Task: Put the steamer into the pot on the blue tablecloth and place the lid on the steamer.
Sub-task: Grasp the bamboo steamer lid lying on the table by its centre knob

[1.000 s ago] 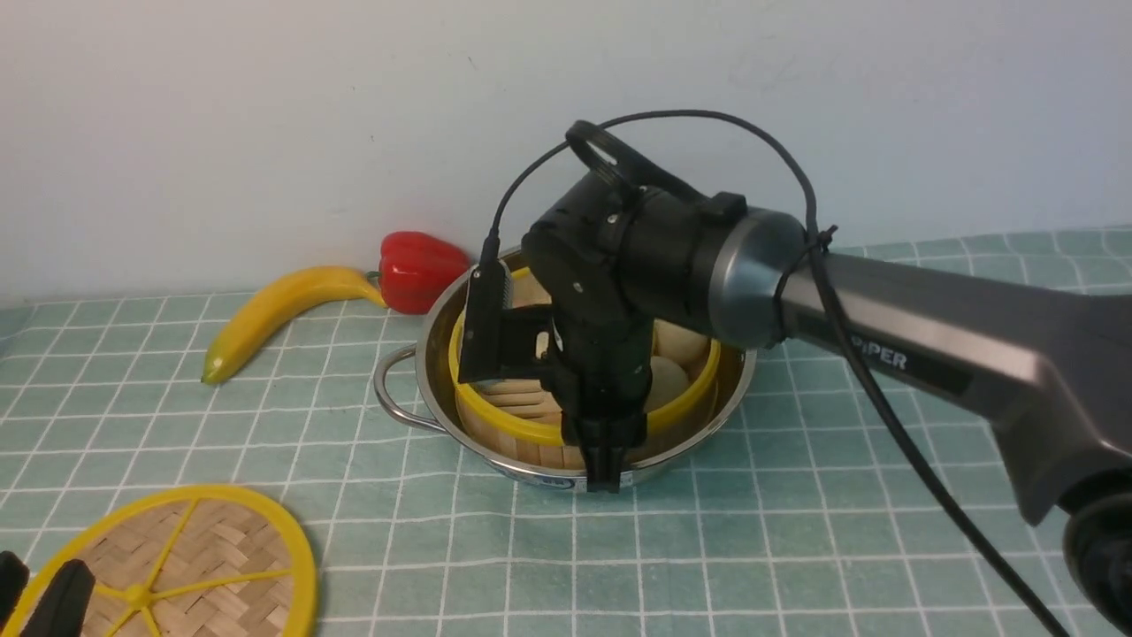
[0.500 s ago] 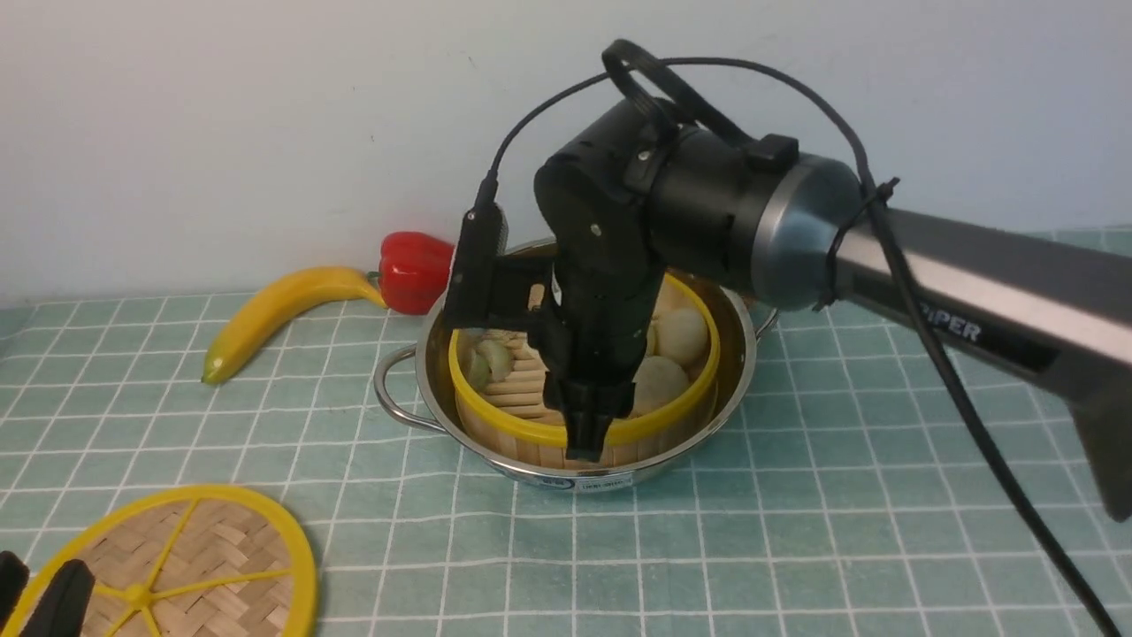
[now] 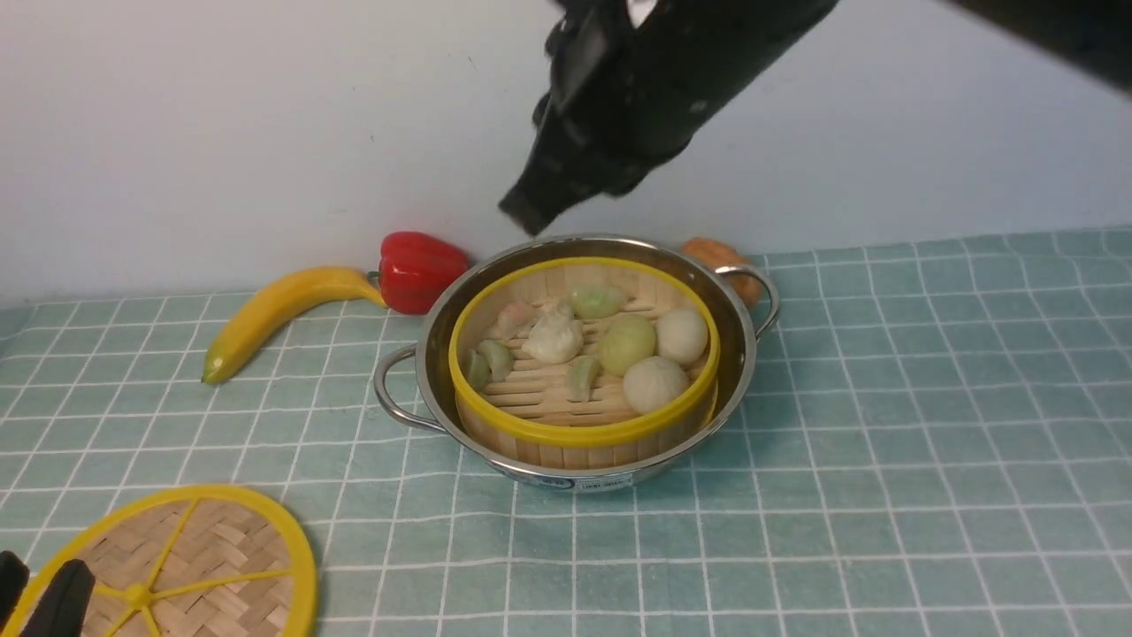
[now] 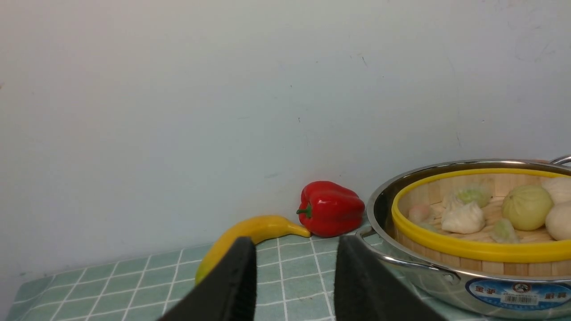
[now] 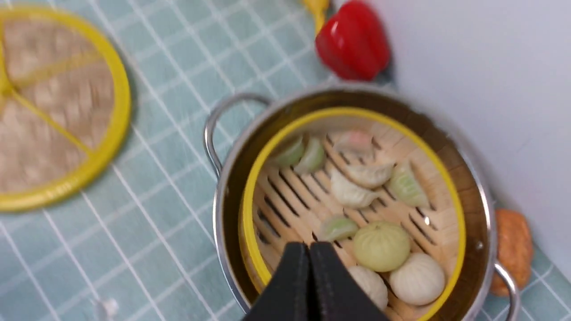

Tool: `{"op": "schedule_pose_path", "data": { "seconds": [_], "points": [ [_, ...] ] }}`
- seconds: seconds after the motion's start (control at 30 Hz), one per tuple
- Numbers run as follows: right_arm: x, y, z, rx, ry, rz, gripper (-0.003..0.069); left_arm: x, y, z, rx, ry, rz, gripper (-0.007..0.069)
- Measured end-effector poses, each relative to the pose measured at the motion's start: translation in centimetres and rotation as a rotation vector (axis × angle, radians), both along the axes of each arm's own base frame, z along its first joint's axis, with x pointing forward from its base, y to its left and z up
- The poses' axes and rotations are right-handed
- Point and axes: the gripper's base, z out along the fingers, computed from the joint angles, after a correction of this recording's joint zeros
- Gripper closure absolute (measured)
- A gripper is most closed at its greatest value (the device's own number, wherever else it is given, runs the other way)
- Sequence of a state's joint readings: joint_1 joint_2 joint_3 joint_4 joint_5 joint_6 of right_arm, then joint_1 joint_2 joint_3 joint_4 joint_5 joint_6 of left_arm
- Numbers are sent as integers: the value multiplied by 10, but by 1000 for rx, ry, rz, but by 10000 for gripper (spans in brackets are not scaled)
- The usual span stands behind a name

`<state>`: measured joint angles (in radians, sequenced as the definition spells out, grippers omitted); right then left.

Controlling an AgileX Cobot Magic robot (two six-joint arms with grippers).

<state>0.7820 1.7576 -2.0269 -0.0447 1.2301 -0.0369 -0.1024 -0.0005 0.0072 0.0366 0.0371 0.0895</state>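
Observation:
The bamboo steamer (image 3: 584,433), holding buns and dumplings, sits inside the steel pot (image 3: 433,341) on the blue tablecloth (image 3: 884,442). In the right wrist view the steamer (image 5: 248,209) fills most of the pot (image 5: 221,196). My right gripper (image 3: 523,211) hangs blurred, high above the pot's far rim. Its fingers (image 5: 294,272) are pressed together with nothing between them. The woven lid (image 3: 177,566) lies flat at the near left. My left gripper (image 3: 40,566) stands open and empty at the lid's near edge. In the left wrist view the left gripper (image 4: 295,243) points towards the banana and red pepper.
A banana (image 3: 274,314) and a red pepper (image 3: 420,270) lie left of the pot against the white wall. An orange-brown item (image 3: 721,257) sits behind the pot's right handle (image 3: 768,296).
My right gripper has risen from the steamer's near rim to high above the pot, and its jaws have shut empty. The steamer, lid and left gripper have not moved.

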Motion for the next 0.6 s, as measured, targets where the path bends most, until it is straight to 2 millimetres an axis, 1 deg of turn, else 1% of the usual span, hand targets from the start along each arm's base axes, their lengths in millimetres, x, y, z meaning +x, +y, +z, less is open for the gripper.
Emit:
{"op": "schedule_pose_path", "data": {
  "seconds": [0.03,0.07,0.1,0.13,0.17,0.23,0.3,0.4,0.6],
  "points": [
    [-5,-5,9,28,-6,-13,672,0,0,0,0,0,0,382],
    [-6,-6,11,32,-10,-13,672,0,0,0,0,0,0,382],
    [-16,-16,26,77,-26,-30,672,0,0,0,0,0,0,382],
    [-22,-22,34,105,-32,-40,672,0,0,0,0,0,0,382],
    [-23,-23,36,112,-32,-44,672,0,0,0,0,0,0,382],
    [-37,-34,52,169,-45,-51,669,0,0,0,0,0,0,382],
    [-44,-40,61,197,-53,-48,666,0,0,0,0,0,0,382],
    [-51,-47,69,219,-68,-50,663,0,0,0,0,0,0,382],
    [-53,-50,72,212,-86,-48,655,0,0,0,0,0,0,382]
  ]
}}
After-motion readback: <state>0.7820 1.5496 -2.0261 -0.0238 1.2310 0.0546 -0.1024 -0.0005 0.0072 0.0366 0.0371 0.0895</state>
